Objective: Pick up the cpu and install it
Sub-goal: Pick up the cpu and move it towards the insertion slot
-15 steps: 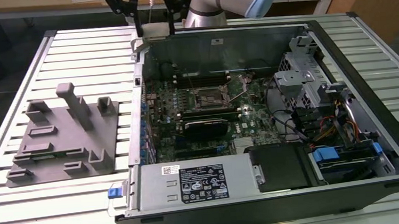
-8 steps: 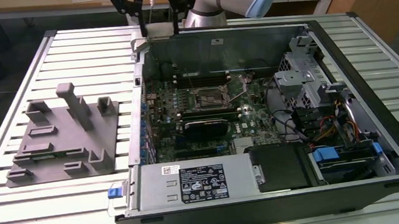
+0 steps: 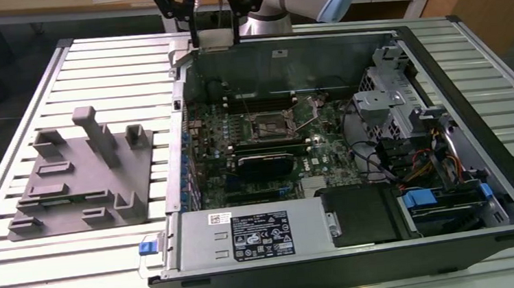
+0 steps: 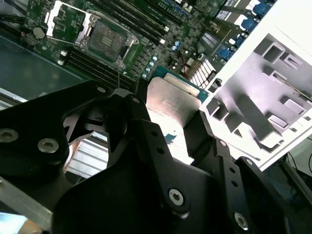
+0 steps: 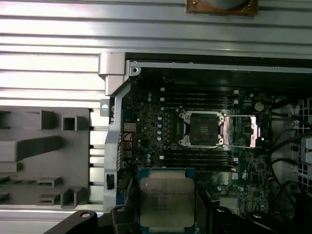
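Half done: gripper (image 3: 215, 37) clamped on cpu (image 5: 165, 199), held aloft; socket (image 5: 202, 129) below, well apart, open & empty, i.e. install not yet done.

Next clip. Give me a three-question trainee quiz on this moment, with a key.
1. What is the gripper holding? A) the cpu B) a memory stick C) nothing
2. True or false: the cpu already sits in the socket.
3. Fill in: the grey tray lies on the exterior view's ____ of the computer case.
Key: 1 A; 2 false; 3 left.
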`<action>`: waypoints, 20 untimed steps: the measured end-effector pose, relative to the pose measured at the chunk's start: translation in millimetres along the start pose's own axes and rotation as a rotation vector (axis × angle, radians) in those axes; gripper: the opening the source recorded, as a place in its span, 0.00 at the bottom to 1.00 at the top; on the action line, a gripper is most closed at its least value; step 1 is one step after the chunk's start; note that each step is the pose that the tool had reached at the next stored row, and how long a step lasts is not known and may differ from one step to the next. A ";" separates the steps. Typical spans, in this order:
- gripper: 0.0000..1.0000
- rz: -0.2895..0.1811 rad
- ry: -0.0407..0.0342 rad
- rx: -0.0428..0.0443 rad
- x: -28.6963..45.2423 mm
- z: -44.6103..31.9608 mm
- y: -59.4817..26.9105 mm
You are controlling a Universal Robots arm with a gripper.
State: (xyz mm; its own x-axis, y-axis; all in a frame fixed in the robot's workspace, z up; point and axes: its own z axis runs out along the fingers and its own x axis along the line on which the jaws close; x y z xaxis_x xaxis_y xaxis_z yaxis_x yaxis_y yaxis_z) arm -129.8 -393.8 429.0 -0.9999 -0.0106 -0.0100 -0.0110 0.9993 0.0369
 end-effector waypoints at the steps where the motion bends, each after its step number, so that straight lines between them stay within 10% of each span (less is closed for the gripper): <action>1: 0.54 0.000 0.0000 0.0000 -0.8 0.4 0.0; 20: 0.54 0.000 -0.0001 -0.0002 -14.2 5.8 7.6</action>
State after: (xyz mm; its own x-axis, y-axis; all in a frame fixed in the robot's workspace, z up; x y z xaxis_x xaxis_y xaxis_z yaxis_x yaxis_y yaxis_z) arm -115.6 -385.8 423.7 -0.9999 -0.0106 -0.0101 -0.0110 0.9992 0.0371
